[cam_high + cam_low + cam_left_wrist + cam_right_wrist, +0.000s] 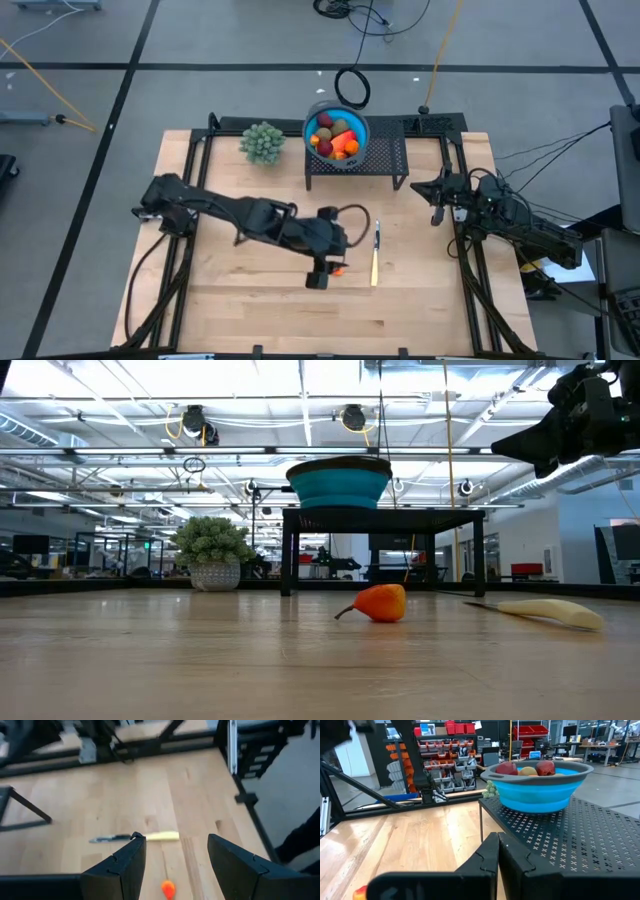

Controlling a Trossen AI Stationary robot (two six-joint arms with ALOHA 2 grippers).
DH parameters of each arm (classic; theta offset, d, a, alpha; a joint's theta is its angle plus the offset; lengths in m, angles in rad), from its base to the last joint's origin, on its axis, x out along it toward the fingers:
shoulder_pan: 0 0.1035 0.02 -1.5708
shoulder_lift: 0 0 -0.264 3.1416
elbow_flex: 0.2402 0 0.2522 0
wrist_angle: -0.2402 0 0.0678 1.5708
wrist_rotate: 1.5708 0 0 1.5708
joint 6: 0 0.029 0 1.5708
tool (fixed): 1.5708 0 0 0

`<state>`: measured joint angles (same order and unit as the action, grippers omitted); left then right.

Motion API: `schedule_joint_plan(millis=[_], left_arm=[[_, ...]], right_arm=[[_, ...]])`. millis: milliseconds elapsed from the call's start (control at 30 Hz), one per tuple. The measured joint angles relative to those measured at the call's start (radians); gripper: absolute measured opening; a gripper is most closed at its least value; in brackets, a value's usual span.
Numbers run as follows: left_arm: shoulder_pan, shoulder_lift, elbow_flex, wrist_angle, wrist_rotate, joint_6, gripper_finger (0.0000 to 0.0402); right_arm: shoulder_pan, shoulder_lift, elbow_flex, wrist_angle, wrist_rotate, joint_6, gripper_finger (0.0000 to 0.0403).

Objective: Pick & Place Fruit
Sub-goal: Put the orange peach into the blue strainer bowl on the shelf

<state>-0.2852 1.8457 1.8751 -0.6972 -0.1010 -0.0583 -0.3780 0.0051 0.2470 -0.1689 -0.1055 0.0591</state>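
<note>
A small orange-red fruit (380, 602) with a dark stem lies on its side on the wooden table (250, 300), near the middle. My left gripper (322, 278) hovers above it, open; in the left wrist view the fruit (168, 889) shows between the spread fingers of that gripper (176, 841), untouched. Several more fruits (335, 138) sit in a blue bowl (338, 482) on a black mesh stand (385, 155) at the far side. My right gripper (498, 840) waits shut at the right, beside the stand (580, 845).
A knife with a pale yellow handle (376, 258) lies just right of the fruit, also seen in the low view (545, 612). A pale green potted plant (262, 143) stands left of the bowl. Black frame rails run along the table's left and right sides.
</note>
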Motion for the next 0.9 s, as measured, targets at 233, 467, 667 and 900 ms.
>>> schedule_joint_plan(millis=[233,467,667,900], left_arm=[[-0.019,0.088,0.0,-0.009,0.004,0.002,0.0214],[-0.025,0.162,0.0,-0.035,0.03,0.004,0.0214],[-0.022,0.221,0.0,-0.108,0.023,0.005,0.0214],[-0.015,0.279,0.0,-0.119,0.023,0.038,0.0214]], right_arm=[[0.0,0.0,0.0,-0.001,0.0,0.0,0.0],[0.0,0.0,0.0,-0.002,0.0,0.0,0.0],[0.0,0.0,0.0,-0.005,0.0,0.0,0.0],[0.0,0.0,0.0,-0.008,0.0,0.0,0.0]])
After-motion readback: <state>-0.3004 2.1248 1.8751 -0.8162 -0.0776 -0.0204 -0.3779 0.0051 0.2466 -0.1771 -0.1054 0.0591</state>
